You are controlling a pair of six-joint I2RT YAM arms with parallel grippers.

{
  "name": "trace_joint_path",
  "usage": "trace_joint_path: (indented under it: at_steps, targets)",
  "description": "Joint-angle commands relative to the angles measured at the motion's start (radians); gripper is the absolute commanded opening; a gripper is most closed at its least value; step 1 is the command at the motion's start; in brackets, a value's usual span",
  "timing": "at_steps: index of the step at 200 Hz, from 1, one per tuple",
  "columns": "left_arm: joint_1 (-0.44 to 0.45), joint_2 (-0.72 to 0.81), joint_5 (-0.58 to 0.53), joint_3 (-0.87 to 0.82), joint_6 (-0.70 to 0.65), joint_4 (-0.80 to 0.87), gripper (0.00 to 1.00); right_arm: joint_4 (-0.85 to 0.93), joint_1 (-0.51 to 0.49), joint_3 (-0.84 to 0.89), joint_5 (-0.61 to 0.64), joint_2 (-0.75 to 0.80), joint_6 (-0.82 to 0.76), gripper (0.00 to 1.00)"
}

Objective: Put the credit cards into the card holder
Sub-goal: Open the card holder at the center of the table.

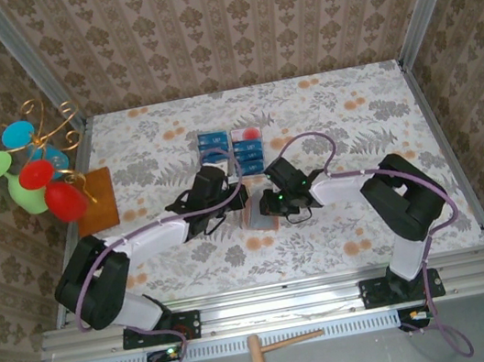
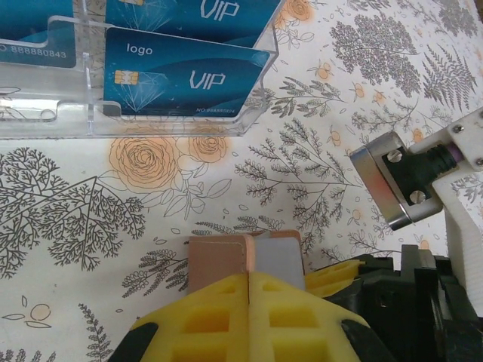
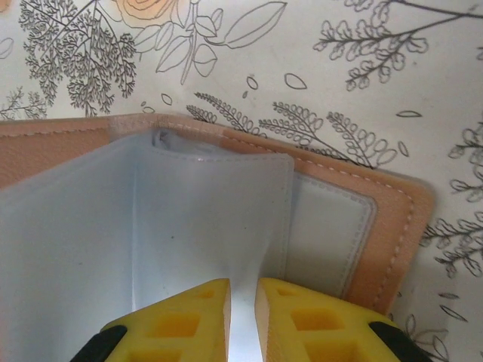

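Observation:
The reddish-brown card holder (image 1: 258,216) lies open mid-table between both grippers. My left gripper (image 2: 249,280) is shut on the edge of its brown cover (image 2: 219,260). My right gripper (image 3: 242,290) is part open at one of the clear inner sleeves (image 3: 211,219), with the brown cover (image 3: 392,219) spread flat beneath. In the top view the left gripper (image 1: 234,208) and right gripper (image 1: 270,206) nearly touch over the holder. Several blue credit cards (image 2: 181,75) stand in a clear plastic tray (image 2: 45,121) just beyond, seen from above as two rows of cards (image 1: 213,145).
The right arm's wrist (image 2: 400,188) crowds in close at the right of my left gripper. An orange-brown mat (image 1: 97,201) and a colourful wire ornament (image 1: 36,173) stand at the table's left edge. A wooden mallet (image 1: 283,343) lies on the front ledge.

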State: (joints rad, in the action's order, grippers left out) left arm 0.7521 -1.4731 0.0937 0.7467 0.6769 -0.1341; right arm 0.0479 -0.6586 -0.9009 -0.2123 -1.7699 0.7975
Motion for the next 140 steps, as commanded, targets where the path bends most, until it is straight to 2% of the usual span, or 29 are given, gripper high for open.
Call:
trace_joint_path:
  at_steps: [1,31,85,140]
  targets:
    - [0.002,-0.006,-0.027,-0.013,-0.009,0.01,0.0,0.052,0.008,0.039,0.025,-0.053,0.016,0.19]
    - [-0.005,-0.001,-0.052,-0.026,-0.009,0.018,0.0,0.08,0.036,0.049,0.033,0.0,0.0,0.18]
    - [-0.005,0.016,-0.057,-0.04,-0.004,0.005,0.0,0.171,0.096,0.052,0.056,0.183,-0.045,0.19]
    - [0.011,0.033,-0.049,0.009,-0.011,0.027,0.0,0.14,0.096,0.056,0.041,0.135,-0.039,0.18]
